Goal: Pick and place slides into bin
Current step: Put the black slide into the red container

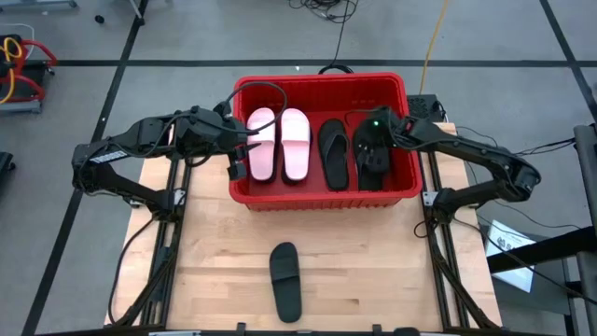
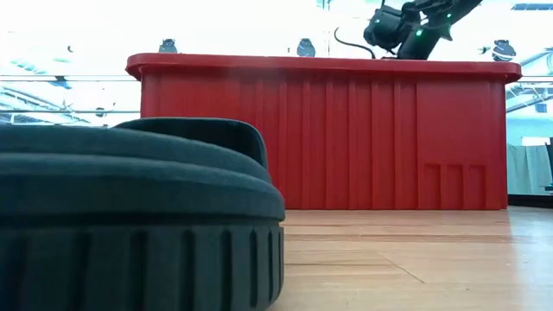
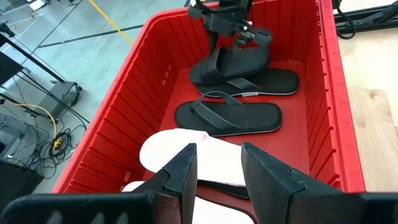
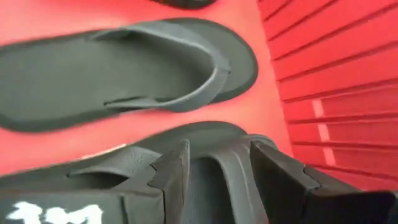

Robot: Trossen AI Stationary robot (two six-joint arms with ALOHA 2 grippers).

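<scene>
Your right gripper (image 4: pixel 217 171) is inside the bin (image 1: pixel 322 196) at its right end, fingers parted over the band of a black band slide (image 3: pixel 233 62) that lies on top of a black flip-flop (image 3: pixel 273 82). Beside them lies a second flip-flop (image 1: pixel 334 154). Your left gripper (image 3: pixel 217 174) hangs with fingers parted and empty over the pale pink pair (image 1: pixel 278 142) at the bin's left. One black slide (image 1: pixel 284 278) lies on the wooden table (image 1: pixel 373 271), well apart from the bin.
</scene>
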